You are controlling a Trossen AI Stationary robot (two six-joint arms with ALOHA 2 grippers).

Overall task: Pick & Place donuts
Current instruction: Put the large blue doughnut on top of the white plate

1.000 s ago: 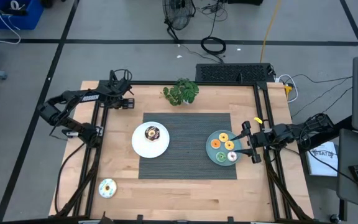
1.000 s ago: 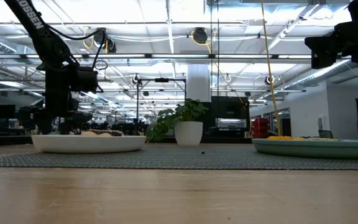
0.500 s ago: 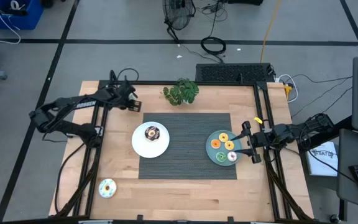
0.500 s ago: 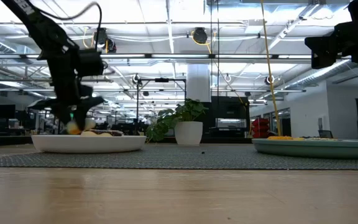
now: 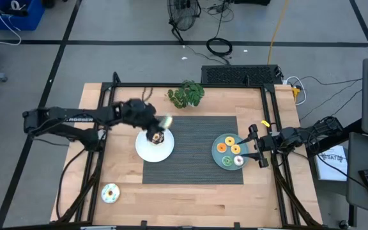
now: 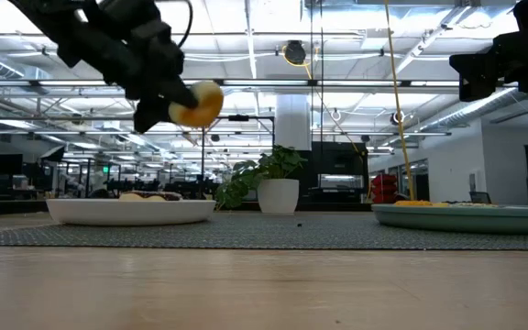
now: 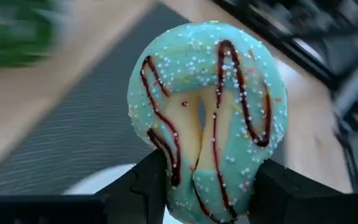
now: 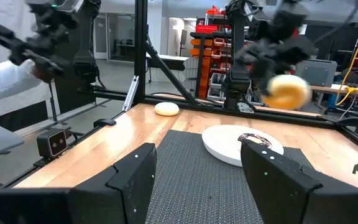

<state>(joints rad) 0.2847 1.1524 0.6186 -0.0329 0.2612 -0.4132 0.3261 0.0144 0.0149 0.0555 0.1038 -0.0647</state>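
Observation:
My left gripper (image 5: pixel 160 124) is shut on a mint-iced donut with chocolate drizzle (image 7: pixel 207 112), in the air over the far edge of the white plate (image 5: pixel 147 152). The low view shows the donut's pale underside (image 6: pixel 195 103). A chocolate-brown donut (image 5: pixel 156 136) lies on that plate. The teal plate (image 5: pixel 220 160) holds an orange, two yellow, a green and a pale donut. Another pale donut (image 5: pixel 110 192) lies on the wood near the near-left corner. My right gripper (image 5: pixel 253 145) is open, level, at the teal plate's right rim, touching nothing. My left gripper pinches the mint donut between its two fingers (image 7: pixel 143 186), which press on opposite sides of the ring's outer rim (image 7: pixel 166 180). The ring is squeezed so that its hole is a narrow slit. The donut is lifted clear, above the white plate.
A dark ribbed mat (image 5: pixel 193 124) lies under both plates. A small green potted plant (image 5: pixel 185 94) stands at the mat's far edge, close to my left gripper. Black frame rails (image 5: pixel 101 160) run along the table's left and right sides. Bare wood shows along the near edge.
My left arm has swung from the table's far-left corner toward the right and the near edge, to over the white plate. It has risen as it went, carrying the mint donut up with it. The right arm has kept still.

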